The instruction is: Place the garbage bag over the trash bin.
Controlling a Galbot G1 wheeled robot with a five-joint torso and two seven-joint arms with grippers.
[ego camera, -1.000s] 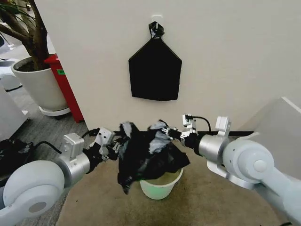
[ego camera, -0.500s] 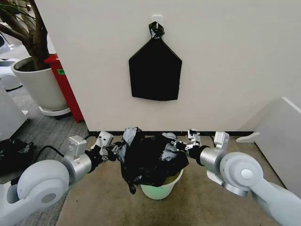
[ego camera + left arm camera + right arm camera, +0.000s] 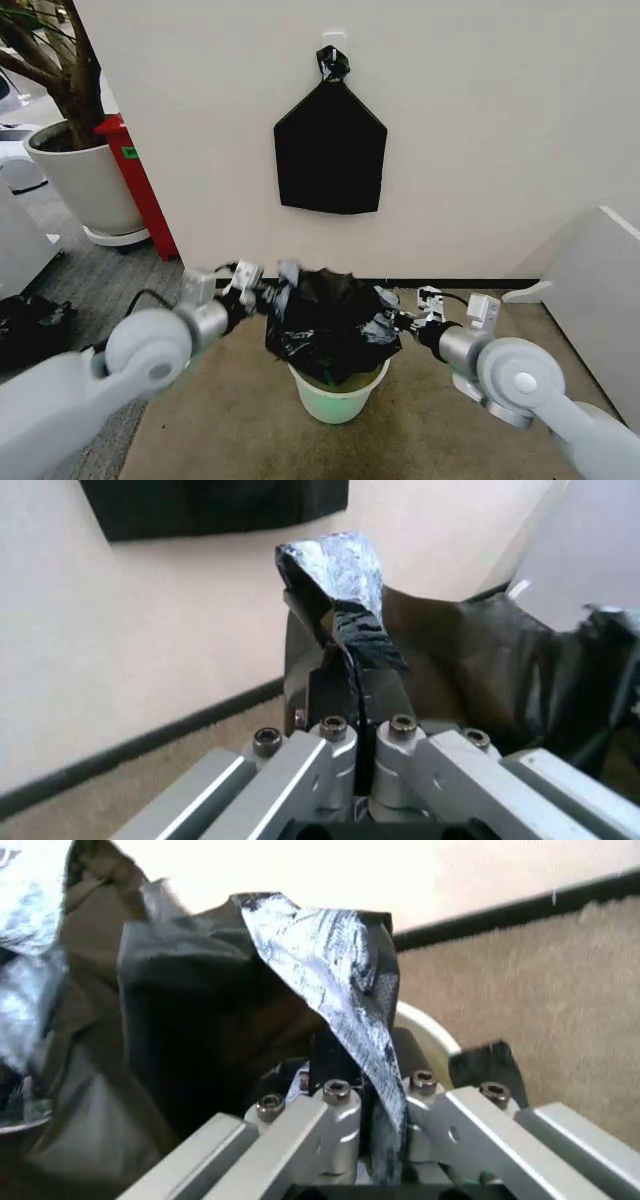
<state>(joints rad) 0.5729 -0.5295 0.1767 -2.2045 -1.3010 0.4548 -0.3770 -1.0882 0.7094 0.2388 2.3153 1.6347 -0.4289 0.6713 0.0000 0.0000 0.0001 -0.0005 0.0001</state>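
Both pincers (left [image 3: 272, 296], right [image 3: 393, 318]) clamp garbage bag [image 3: 330, 320] over trash bin [image 3: 338, 397].

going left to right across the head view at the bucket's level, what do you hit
left gripper shut on the garbage bag's edge → garbage bag draped over the trash bin → right gripper shut on the bag's other edge

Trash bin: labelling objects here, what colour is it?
Creamy white, with a pale greenish base; the trash bin shows best in the head view.
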